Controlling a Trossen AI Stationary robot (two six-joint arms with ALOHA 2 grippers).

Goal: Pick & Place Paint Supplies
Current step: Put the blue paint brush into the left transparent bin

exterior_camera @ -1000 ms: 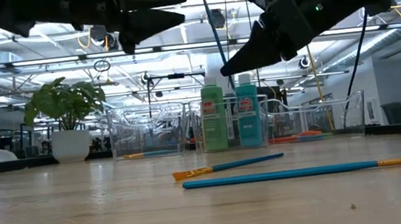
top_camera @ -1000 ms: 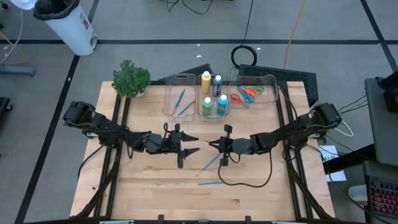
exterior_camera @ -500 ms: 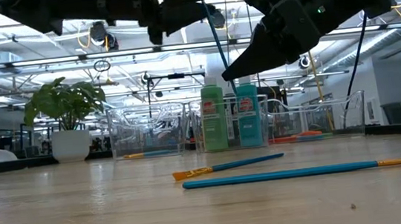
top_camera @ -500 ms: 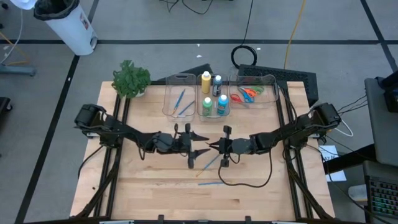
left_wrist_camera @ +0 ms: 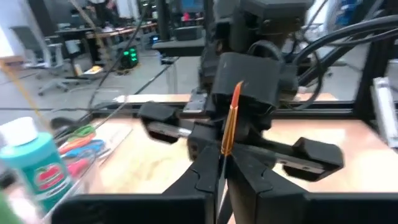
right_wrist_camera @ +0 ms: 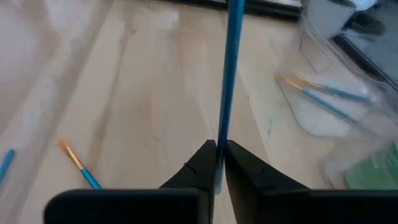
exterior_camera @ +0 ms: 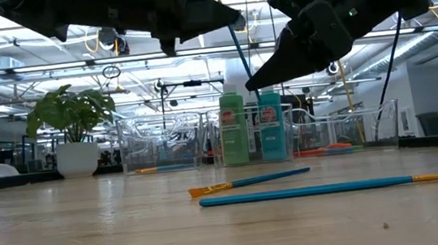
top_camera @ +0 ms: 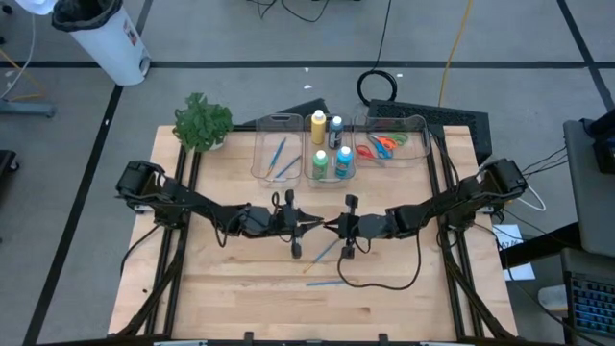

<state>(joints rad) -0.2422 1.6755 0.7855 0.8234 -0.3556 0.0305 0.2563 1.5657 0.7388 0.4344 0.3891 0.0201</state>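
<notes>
A thin blue paintbrush (exterior_camera: 231, 30) with an orange tip stands nearly upright in the air over the table's middle, orange end up. My left gripper (top_camera: 313, 224) is shut on it from the table's left. My right gripper (top_camera: 332, 226) is shut on it from the right, lower down. Two more blue paintbrushes (top_camera: 327, 252) (top_camera: 325, 283) lie flat on the wood below and nearer the front edge. At the back, clear bins hold paintbrushes (top_camera: 279, 157), paint bottles (top_camera: 332, 161) and scissors (top_camera: 381, 145). My left gripper pinches the brush between its two fingers just below the orange end (left_wrist_camera: 229, 127), coming level from the table's left, fingers across the shaft. The brush is clear of the table. My right gripper pinches the blue shaft (right_wrist_camera: 222, 118) between its two fingers near its lower end, reaching in from the table's right and slanting down. The shaft rises from the fingers, tilted a little, clear of the table.
A leafy plant (top_camera: 202, 122) stands at the far left corner. A yellow bottle (top_camera: 318, 124) and a dark bottle (top_camera: 335, 128) stand in the back of the middle bin. A black cable (top_camera: 380, 279) hangs in a loop from the right arm.
My left gripper has gone toward the table's right edge, up to the brush that my right gripper holds, and has shut on it. The brush has stayed where it was.
</notes>
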